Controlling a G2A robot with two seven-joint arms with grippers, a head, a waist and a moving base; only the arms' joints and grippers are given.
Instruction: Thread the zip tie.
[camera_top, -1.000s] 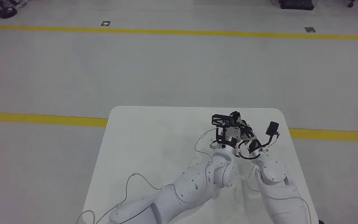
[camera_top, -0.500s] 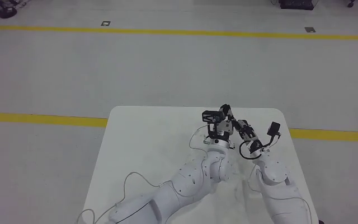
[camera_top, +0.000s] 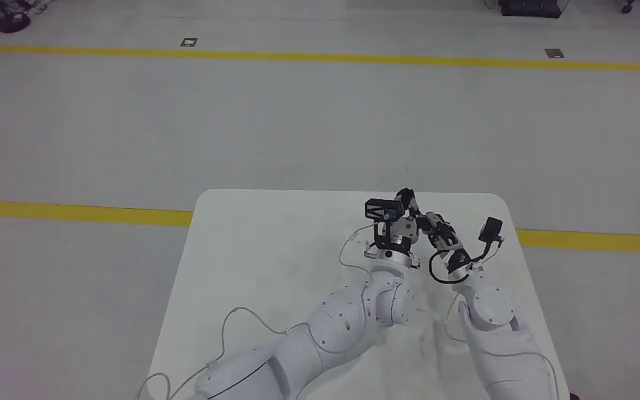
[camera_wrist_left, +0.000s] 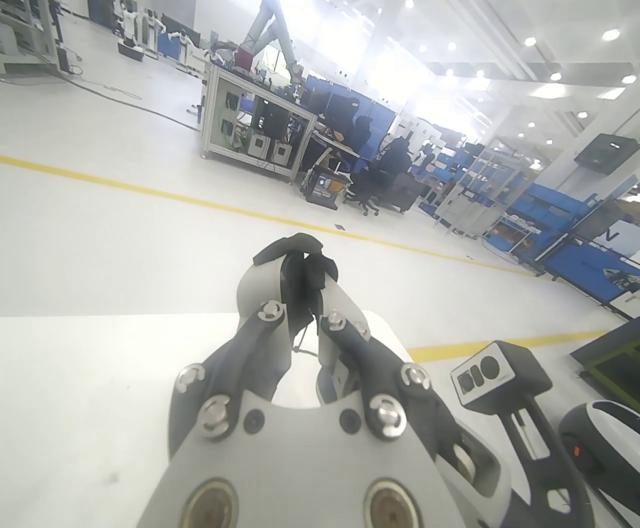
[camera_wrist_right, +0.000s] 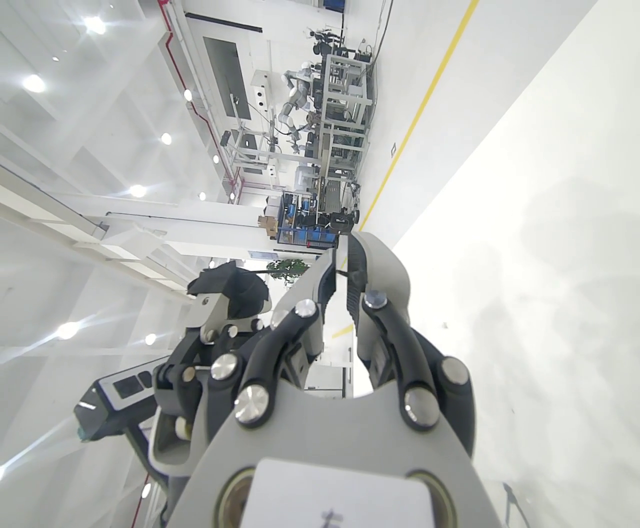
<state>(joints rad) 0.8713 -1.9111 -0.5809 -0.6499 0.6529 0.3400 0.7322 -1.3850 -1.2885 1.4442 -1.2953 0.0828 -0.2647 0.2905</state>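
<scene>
White table (camera_top: 260, 260), L gripper (camera_wrist_left: 305, 256) jaws closed, R gripper (camera_wrist_right: 344, 246) jaws narrow, pinching thin dark strip, prob. zip tie (camera_wrist_right: 347, 273).

Left pincer (camera_wrist_left: 306, 262), right pincer (camera_wrist_right: 346, 255): both closed, tips adjacent

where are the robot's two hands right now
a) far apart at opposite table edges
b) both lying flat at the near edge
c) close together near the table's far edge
c: in the top view the left hand and right hand nearly meet near the far edge of the white table, right of centre, both pinching the thin black zip tie.
</scene>
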